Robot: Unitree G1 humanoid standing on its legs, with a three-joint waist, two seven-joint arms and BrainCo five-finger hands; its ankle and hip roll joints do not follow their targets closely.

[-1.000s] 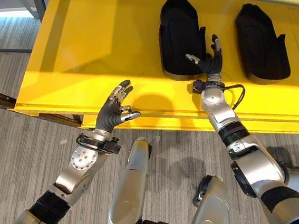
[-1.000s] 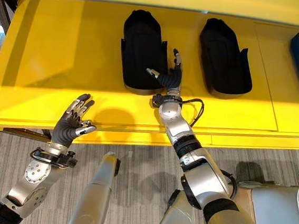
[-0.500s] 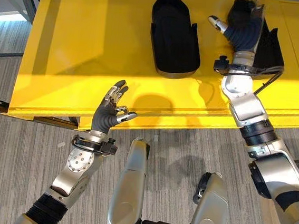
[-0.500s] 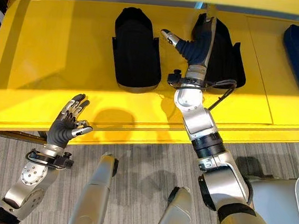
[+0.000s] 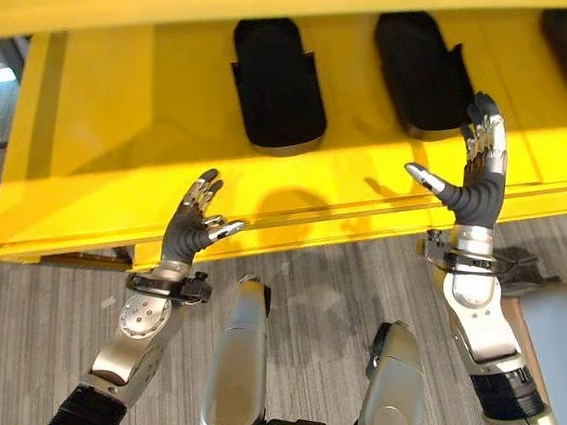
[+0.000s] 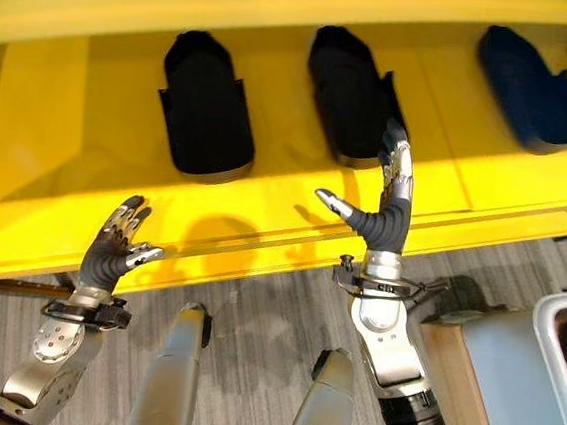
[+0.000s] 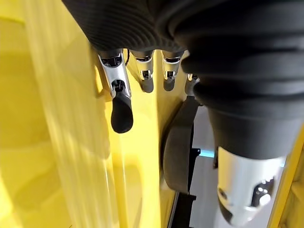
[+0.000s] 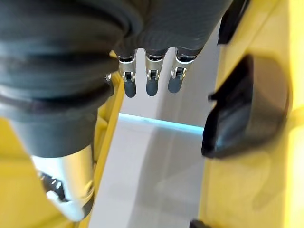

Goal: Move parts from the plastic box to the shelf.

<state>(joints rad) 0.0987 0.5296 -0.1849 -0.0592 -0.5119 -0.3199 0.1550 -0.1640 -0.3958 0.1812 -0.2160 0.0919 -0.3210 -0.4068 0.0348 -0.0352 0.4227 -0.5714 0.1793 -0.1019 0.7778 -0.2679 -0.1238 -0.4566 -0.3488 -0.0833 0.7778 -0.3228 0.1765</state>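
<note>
Black part (image 5: 421, 70) released, right hand (image 5: 475, 181) withdrawn

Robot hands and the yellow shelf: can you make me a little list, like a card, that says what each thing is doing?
shelf: yellow shelf, under the head camera
parts on shelf: four dark parts in a row; the two leftmost are black part and second black part
left hand: left hand open, empty, raised at the shelf's front edge
right hand: right hand open, empty, raised in front of the second black part
holding anything: no, both hands are free
</note>
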